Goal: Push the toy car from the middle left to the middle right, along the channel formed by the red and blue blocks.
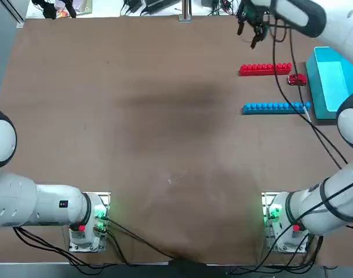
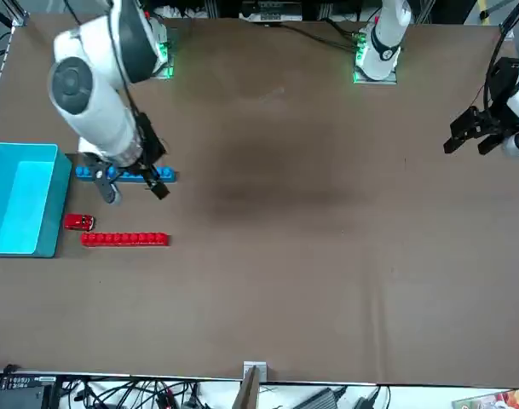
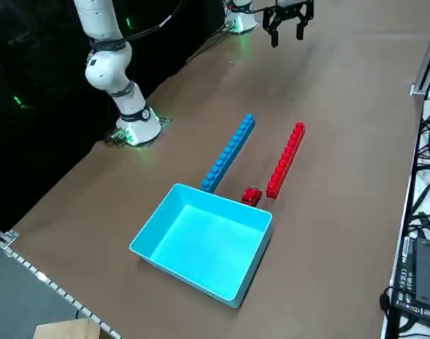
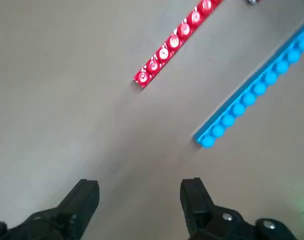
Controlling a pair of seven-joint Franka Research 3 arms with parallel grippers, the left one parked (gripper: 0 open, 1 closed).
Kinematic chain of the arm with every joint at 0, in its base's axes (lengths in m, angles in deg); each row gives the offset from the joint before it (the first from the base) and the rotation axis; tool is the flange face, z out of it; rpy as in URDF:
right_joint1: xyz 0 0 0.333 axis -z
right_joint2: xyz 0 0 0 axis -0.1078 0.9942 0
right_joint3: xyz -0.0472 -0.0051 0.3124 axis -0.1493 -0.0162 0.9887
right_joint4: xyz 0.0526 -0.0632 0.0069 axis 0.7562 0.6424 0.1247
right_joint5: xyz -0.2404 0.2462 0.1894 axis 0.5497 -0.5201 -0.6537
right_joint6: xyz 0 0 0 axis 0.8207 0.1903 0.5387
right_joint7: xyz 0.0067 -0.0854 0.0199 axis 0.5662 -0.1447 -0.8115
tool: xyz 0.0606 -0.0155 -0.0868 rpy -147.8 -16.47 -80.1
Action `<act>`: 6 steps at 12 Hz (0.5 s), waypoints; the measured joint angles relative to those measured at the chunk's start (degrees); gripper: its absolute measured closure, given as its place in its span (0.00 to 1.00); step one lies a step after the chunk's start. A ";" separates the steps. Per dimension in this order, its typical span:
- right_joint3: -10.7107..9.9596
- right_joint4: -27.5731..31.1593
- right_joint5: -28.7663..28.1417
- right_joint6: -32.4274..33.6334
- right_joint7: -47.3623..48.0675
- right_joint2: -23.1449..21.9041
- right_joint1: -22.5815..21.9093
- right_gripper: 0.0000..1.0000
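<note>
The right arm reaches from its base at the near right of the table, bends up and over the bars, and ends with the right gripper (image 4: pixel 140 197) held above the bare brown table (image 1: pixel 164 145), pointing down at it. Its two dark fingers (image 4: pixel 82 200) stand apart with nothing between them. In the front view the gripper (image 2: pixel 135 187) hangs over the blue bar's inner stretch, though from that angle how high it sits is hard to judge.

Going left to right across the overhead view, the ground left of the claw is plain tabletop. Ahead of the fingertips in the wrist view lie the near ends of the red block bar (image 4: pixel 174 42) and the blue block bar (image 4: pixel 256 90), parallel, with the channel (image 1: pixel 272 88) running between them away from the claw. Farther right, at the far end of that strip and beside the end of the red bar, sits the toy car (image 1: pixel 297 79), well apart from the gripper and just short of the light-blue box (image 1: pixel 333 81). The box stands open-topped at the bars' far ends.

No brand mark or readable writing shows on the arm, the blocks, the car or the box.
</note>
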 joint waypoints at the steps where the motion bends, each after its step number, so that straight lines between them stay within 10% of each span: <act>1: -0.01 0.00 0.00 1.02 -4.77 -0.91 1.01 0.00; 6: -0.02 0.02 0.02 3.93 -25.24 -5.57 5.35 0.00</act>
